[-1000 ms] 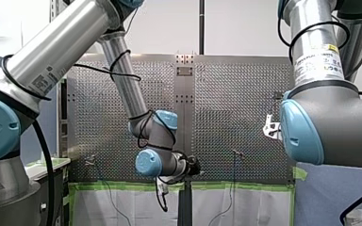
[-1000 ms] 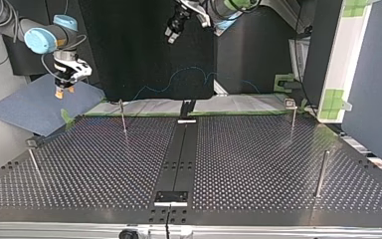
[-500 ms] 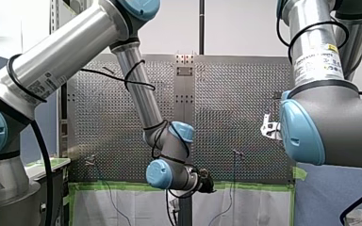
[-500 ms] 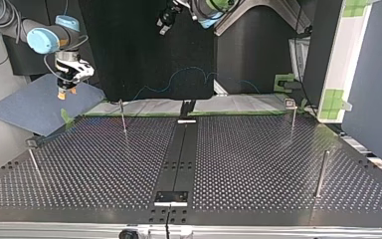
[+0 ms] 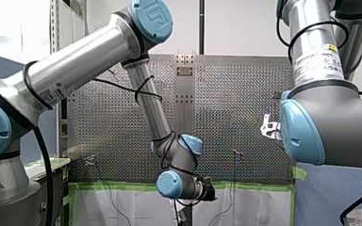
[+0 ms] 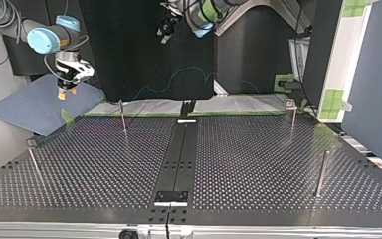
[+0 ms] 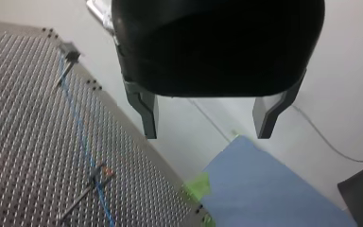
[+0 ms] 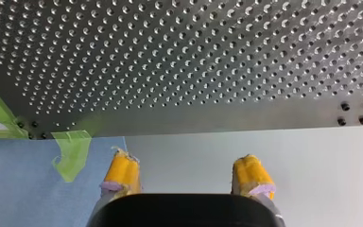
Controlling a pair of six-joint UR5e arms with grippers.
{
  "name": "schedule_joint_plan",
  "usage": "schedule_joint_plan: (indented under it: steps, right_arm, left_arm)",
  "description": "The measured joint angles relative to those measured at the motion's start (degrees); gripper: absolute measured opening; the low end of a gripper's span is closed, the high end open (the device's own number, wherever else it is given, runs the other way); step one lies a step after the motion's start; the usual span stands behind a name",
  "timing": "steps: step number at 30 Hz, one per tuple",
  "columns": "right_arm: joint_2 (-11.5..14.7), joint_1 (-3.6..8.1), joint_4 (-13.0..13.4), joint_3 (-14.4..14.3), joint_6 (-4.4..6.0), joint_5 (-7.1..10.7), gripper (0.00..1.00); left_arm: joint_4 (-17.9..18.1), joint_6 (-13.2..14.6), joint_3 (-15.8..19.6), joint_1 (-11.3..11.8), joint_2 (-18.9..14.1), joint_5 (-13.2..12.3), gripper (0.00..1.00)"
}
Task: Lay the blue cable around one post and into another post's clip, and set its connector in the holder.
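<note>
The blue cable [image 6: 179,76] shows in the top view as a thin curve beyond the table's far edge, against the black backdrop. In the left wrist view a blue cable [image 7: 82,142] runs over the perforated plate past two clip posts [image 7: 68,53]. My left gripper [image 7: 207,135] hangs open and empty above the plate's edge, well away from the cable; it is high at the back in the top view [image 6: 165,31]. My right gripper [image 8: 185,176], with yellow pads, stands open and empty over the blue mat [image 6: 40,107] beside the table's corner [image 6: 65,92].
Thin posts stand on the perforated table: two near the far edge [image 6: 123,117] [image 6: 293,118], one at the top view's right [image 6: 321,174], one at its left [image 6: 34,164]. A black strip with a bracket [image 6: 170,197] runs down the middle. Green tape [image 8: 73,147] marks the table's corner.
My left arm has swung its gripper rightward and lower in the front view, slightly leftward in the top view. My right gripper has barely shifted. Both stay open.
</note>
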State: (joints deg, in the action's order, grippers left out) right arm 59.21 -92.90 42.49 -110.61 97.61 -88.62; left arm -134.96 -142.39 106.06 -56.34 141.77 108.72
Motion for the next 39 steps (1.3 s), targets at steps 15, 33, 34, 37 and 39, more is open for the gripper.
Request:
schedule_joint_plan:
  steps: [15,33,34,37,39]
  right_arm:
    - [0.0,-1.59,1.7,-4.4,-0.39,-1.26,0.98]
    - [0.1,-3.34,5.1,-9.0,-0.51,-4.14,0.98]
    - [0.1,-3.34,5.2,-9.0,-0.5,-4.13,0.98]
    - [0.1,-3.35,5.2,-9.0,-0.44,-4.12,0.98]
    - [0.1,-3.36,5.3,-9.0,-0.38,-4.0,0.98]
  left_arm:
    - [-6.3,-3.2,-6.9,1.1,6.9,2.4,1.0]
    - [-7.3,4.8,-15.7,2.3,15.7,7.3,1.0]
    - [-7.1,5.1,-16.3,2.3,16.2,7.7,1.0]
    - [-6.4,6.0,-17.7,2.3,17.7,8.2,1.0]
    - [-5.7,6.2,-18.5,2.2,18.5,8.1,1.0]
